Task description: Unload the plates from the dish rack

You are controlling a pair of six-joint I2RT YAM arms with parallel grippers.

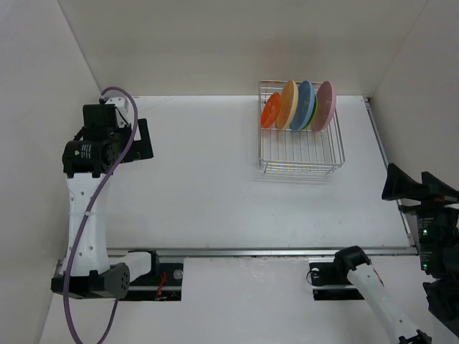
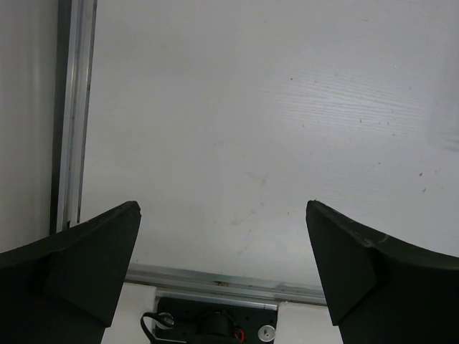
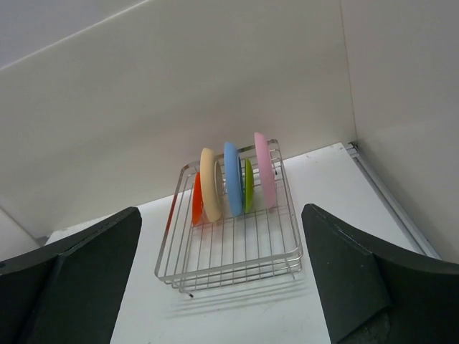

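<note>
Your left gripper (image 2: 222,208) has its jaws spread wide with nothing between them, and it hangs over bare surface by the left edge of the desk (image 1: 201,186). Your right gripper (image 3: 221,211) is just as wide apart and holds nothing. It sits off the right edge, facing the dish rack (image 3: 237,269) from well apart. You have one rack, a silver wire basket with raised sides, standing at the far edge toward the right corner. Five plates stand on edge in its far half, in a close row. From left to right they are a small orange-red plate (image 3: 196,201), a big cream-yellow plate (image 3: 209,185), a blue plate (image 3: 232,179), a lime green plate (image 3: 249,185) and a pink plate (image 3: 264,170). All are plain and round.
</note>
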